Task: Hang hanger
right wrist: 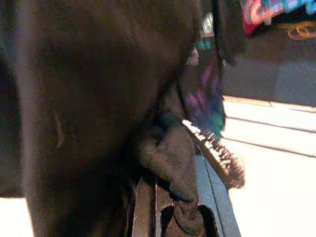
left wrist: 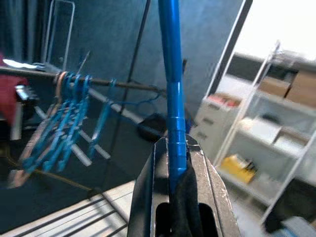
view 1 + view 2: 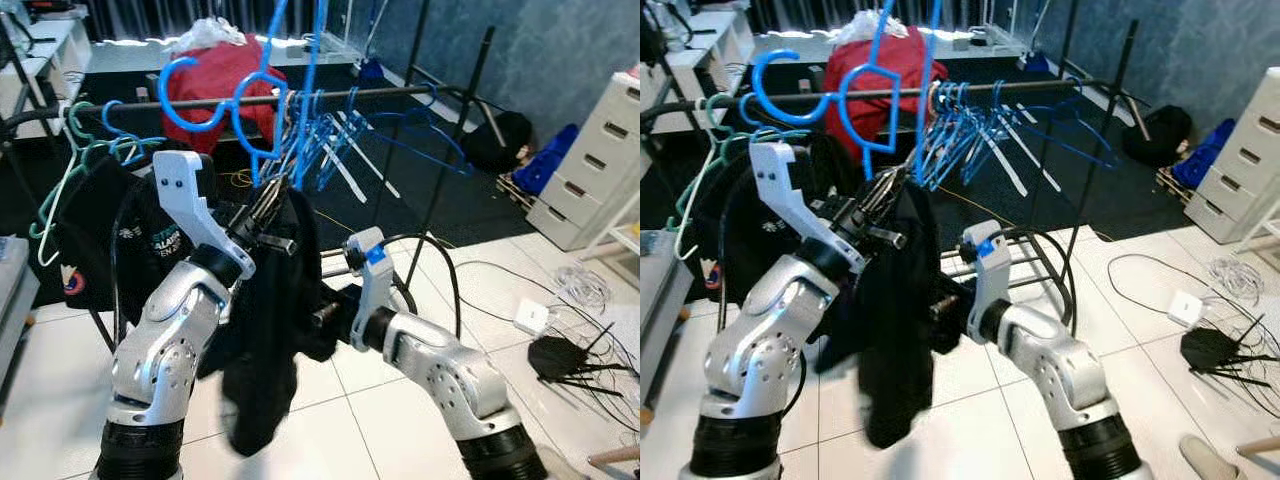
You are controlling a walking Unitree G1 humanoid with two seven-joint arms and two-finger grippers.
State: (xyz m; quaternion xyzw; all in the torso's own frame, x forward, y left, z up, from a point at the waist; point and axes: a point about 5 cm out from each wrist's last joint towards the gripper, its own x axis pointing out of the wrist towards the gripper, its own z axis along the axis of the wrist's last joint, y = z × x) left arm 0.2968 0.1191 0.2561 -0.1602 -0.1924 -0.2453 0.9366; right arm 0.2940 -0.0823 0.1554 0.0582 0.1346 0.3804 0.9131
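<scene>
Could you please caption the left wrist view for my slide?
Left gripper shut on the blue hanger, with the clothes rail beyond.

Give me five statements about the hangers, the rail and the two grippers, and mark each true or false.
1. The left gripper is shut on a blue hanger. True.
2. A black garment hangs from that hanger. True.
3. The rail carries no hangers. False: a bunch of blue hangers hangs on it, and a green hanger near its left end.
4. The right gripper hangs idle beside the robot. False: it is shut on a fold of the black garment.
5. The red cloth lies on the floor tiles. False: it is draped over the rail.
</scene>
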